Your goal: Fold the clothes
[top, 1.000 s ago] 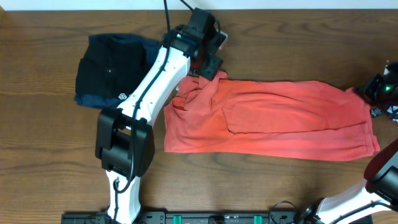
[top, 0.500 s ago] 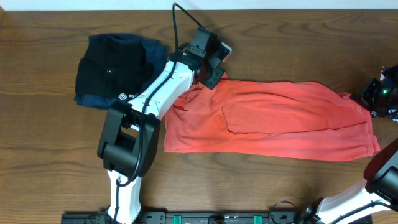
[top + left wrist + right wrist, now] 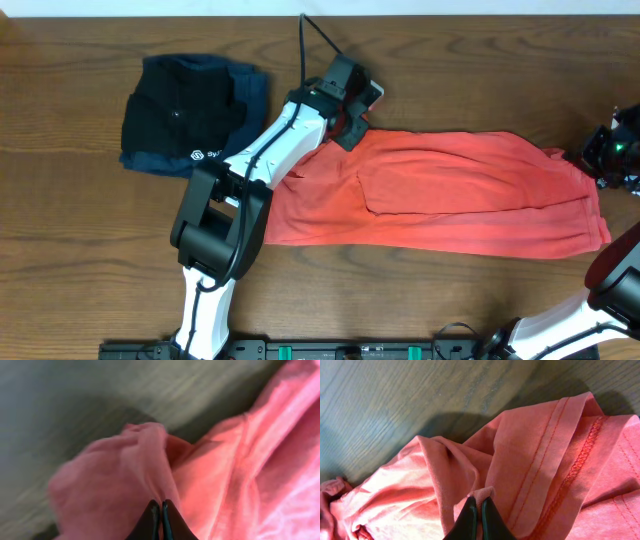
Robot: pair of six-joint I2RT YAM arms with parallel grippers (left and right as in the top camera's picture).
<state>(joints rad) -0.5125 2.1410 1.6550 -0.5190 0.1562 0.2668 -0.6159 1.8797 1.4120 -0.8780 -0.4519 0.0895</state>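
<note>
A coral-red garment (image 3: pixel 440 195) lies spread across the table's middle, folded lengthwise. My left gripper (image 3: pixel 347 122) is at its upper-left corner, shut on a bunched fold of the red cloth (image 3: pixel 135 475); the left wrist view is blurred, with the two fingers (image 3: pixel 160 519) pressed together in the fabric. My right gripper (image 3: pixel 604 153) sits at the garment's upper-right corner, shut on a pinch of the hemmed edge (image 3: pixel 485 494) between its fingers (image 3: pixel 480 519). A folded dark navy garment (image 3: pixel 190 112) lies at the upper left of the table.
The wooden table (image 3: pixel 70 250) shows bare to the left and in front of the red garment. The left arm (image 3: pixel 250 170) reaches diagonally over the red cloth's left end. A black cable (image 3: pixel 315 35) rises behind the left gripper.
The left gripper has lowered to the garment's upper-left corner and closed on it. The right gripper has stayed put.
</note>
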